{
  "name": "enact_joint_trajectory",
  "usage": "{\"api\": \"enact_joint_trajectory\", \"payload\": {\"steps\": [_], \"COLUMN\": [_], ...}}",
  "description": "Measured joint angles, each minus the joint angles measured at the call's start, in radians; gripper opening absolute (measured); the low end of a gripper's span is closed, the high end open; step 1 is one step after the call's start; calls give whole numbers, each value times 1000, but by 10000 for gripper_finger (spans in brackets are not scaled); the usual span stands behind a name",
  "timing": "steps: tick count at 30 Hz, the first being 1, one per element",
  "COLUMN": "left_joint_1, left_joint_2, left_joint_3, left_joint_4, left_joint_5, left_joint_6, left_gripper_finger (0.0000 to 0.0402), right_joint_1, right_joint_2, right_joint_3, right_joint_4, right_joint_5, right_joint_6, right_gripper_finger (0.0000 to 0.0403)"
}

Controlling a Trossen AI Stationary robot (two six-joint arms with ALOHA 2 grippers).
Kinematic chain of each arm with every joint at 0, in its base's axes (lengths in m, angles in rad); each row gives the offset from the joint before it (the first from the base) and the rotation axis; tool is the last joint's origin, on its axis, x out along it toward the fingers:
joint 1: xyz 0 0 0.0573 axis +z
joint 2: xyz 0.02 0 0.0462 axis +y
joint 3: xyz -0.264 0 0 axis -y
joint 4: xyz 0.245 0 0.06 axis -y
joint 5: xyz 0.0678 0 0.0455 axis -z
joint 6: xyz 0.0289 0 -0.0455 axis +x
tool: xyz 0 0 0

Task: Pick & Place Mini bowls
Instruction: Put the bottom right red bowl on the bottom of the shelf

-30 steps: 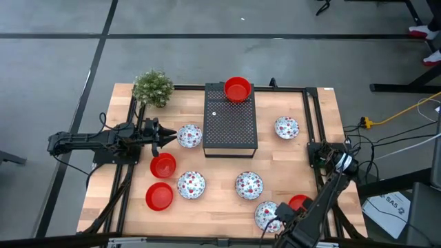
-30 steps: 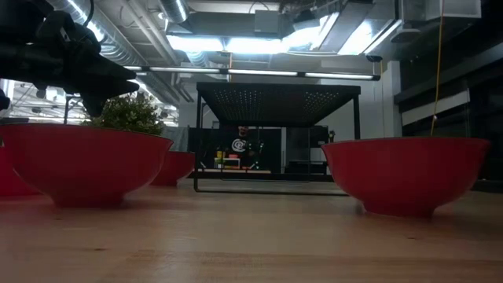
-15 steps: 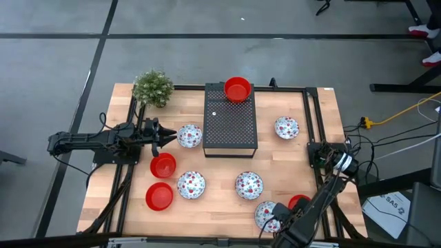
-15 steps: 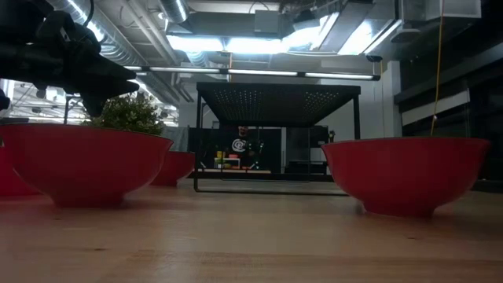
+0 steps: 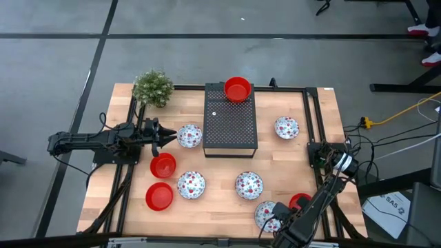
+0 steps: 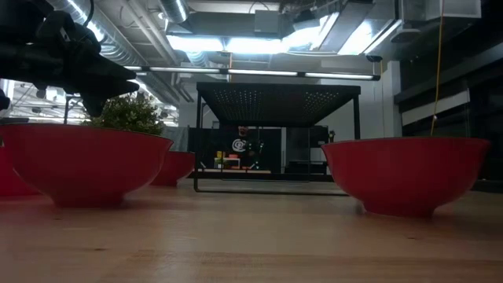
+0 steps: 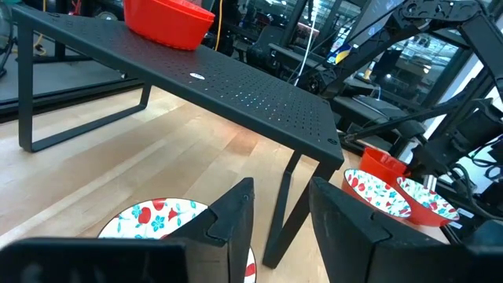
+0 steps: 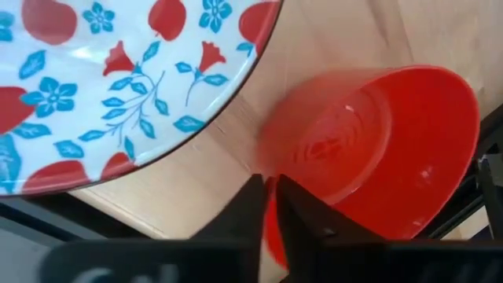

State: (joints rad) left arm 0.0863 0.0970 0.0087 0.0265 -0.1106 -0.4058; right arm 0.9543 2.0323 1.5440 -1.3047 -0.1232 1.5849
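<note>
Red mini bowl [image 8: 369,149]: near the table's front right corner, beside a floral bowl [image 8: 118,79].
Right end effector [image 8: 269,211]: fingers nearly closed, pinching its rim.
Handling: likely light, rigid, glossy-slick; thin rim suits best.
Left end effector [image 5: 164,136]: slightly parted, empty, near left edge.

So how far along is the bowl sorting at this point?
Looks done: one glossy red bowl sits on the black perforated box. In hand: the right end effector pinches the rim of a second red bowl at the table's front right. The left end effector waits open over a floral bowl. Left: two more red bowls and five floral ones on the wood.
</note>
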Motion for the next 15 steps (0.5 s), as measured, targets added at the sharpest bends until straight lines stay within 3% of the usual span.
{"api": "enact_joint_trajectory", "payload": {"steps": [2, 15], "left_joint_1": [0, 0], "left_joint_2": [0, 0], "left_joint_3": [0, 0], "left_joint_4": [0, 0], "left_joint_5": [0, 0], "left_joint_6": [0, 0], "left_gripper_finger": [119, 118], "right_joint_1": [0, 0], "right_joint_2": [0, 0], "right_joint_3": [0, 54], "right_joint_4": [6, 18], "right_joint_5": [3, 1], "right_joint_6": [0, 54], "right_gripper_finger": [9, 2]}}
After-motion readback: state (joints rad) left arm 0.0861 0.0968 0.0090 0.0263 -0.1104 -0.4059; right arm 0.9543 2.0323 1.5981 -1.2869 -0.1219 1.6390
